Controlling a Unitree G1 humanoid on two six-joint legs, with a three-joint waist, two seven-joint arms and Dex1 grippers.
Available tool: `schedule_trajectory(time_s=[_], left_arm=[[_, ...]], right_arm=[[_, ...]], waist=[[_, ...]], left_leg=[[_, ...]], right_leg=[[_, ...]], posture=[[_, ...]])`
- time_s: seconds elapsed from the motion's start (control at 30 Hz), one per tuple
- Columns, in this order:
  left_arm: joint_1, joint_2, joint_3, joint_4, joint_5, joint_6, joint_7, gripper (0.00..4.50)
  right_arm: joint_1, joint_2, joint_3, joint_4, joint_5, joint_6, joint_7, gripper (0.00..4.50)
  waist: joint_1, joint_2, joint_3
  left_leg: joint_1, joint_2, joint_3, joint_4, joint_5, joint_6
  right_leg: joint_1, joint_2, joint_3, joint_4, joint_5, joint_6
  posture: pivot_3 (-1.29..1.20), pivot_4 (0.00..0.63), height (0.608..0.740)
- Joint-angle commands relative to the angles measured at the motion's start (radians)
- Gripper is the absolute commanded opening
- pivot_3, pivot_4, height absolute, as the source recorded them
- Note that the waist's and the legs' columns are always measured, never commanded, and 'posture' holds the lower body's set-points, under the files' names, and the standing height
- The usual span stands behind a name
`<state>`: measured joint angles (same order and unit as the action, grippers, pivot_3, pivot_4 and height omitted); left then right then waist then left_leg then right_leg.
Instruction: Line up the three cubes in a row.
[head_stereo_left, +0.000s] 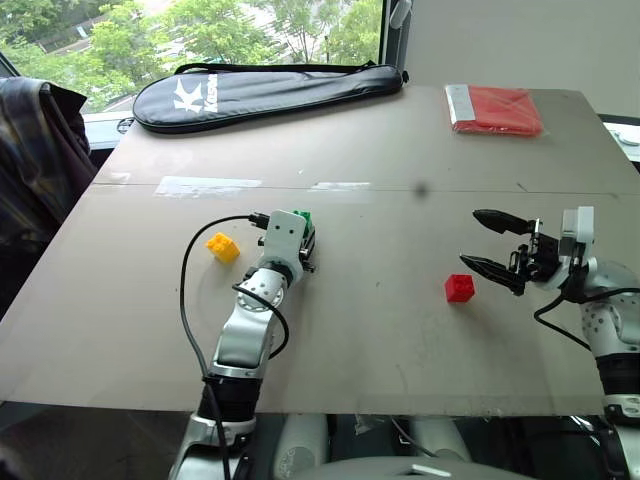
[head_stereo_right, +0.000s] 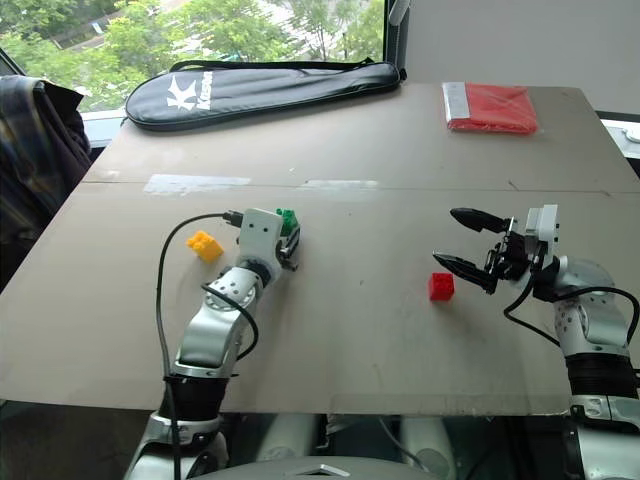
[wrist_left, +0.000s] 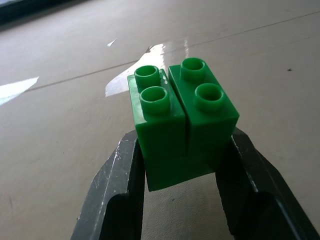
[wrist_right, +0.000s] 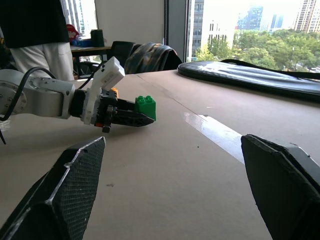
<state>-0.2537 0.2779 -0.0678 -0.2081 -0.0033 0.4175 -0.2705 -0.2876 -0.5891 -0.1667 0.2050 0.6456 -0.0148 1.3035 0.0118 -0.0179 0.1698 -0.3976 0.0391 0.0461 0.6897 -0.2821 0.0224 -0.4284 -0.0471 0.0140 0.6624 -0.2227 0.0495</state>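
Left gripper (wrist_left: 182, 165) clamped on the green cube (wrist_left: 182, 120), one black finger against each side, studs facing up; seen from the right wrist, cube (wrist_right: 145, 107) carried just clear of the table (head_stereo_left: 400, 160). Left arm stretched forward over the near half of the table, gripper about level, pointing away from the robot. Right gripper (head_stereo_left: 492, 243) spread wide, holding nothing, fingers pointing toward the robot's left, hovering just beside the red cube (head_stereo_left: 460, 288), not touching it. Yellow cube (head_stereo_left: 223, 247) resting on the table just left of the left wrist. Red cube well apart from the other two.
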Motion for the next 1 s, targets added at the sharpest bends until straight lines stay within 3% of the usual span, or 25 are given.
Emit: schedule_trajectory(time_s=[0.03, 0.27, 0.47, 0.77, 1.0], left_arm=[[-0.031, 0.055, 0.009, -0.084, -0.097, -0.022, -0.156, 1.39], [-0.174, 0.238, -0.077, -0.084, -0.368, -0.107, -0.739, 1.39], [-0.281, 0.217, -0.24, 0.198, -0.304, -0.322, -1.031, 1.39], [-0.383, 0.056, -0.277, 0.619, -0.192, -0.613, -1.051, 1.39], [-0.405, 0.013, -0.27, 0.752, -0.161, -0.648, -1.05, 1.39]], right_arm=[[0.01, 0.004, -0.037, -0.051, 0.003, -0.023, -0.005, 4.5], [0.083, -0.009, -0.064, -0.056, 0.005, -0.044, 0.031, 4.5], [0.174, -0.028, -0.093, -0.082, 0.004, -0.057, 0.064, 4.5], [0.342, -0.078, -0.157, -0.083, -0.004, -0.116, 0.141, 4.5], [0.359, -0.095, -0.176, -0.093, 0.024, -0.1, 0.174, 4.5]], waist=[[0.0, 0.0, 0.0], [0.001, 0.0, 0.0], [0.001, 0.0, 0.0], [-0.001, 0.0, 0.0], [-0.002, 0.0, 0.0]], left_leg=[[0.0, 0.0, 0.0, 0.0, 0.0, 0.0], [0.0, 0.0, 0.0, 0.0, 0.0, 0.0], [0.001, 0.0, 0.0, 0.0, 0.0, 0.0], [0.0, 0.0, 0.001, 0.001, 0.0, 0.0], [0.001, 0.0, 0.0, 0.001, 0.0, 0.0]], right_leg=[[0.0, 0.0, 0.0, 0.0, 0.0, 0.0], [0.0, 0.001, 0.0, 0.0, 0.0, 0.0], [0.0, 0.002, 0.0, 0.0, 0.0, 0.0], [0.0, 0.002, 0.002, -0.001, 0.0, 0.0], [0.0, 0.002, 0.002, 0.0, 0.0, 0.0]], posture=[[0.0, 0.15, 0.708], [0.0, 0.15, 0.708], [0.0, 0.15, 0.708], [0.0, 0.15, 0.708], [0.0, 0.15, 0.708]])
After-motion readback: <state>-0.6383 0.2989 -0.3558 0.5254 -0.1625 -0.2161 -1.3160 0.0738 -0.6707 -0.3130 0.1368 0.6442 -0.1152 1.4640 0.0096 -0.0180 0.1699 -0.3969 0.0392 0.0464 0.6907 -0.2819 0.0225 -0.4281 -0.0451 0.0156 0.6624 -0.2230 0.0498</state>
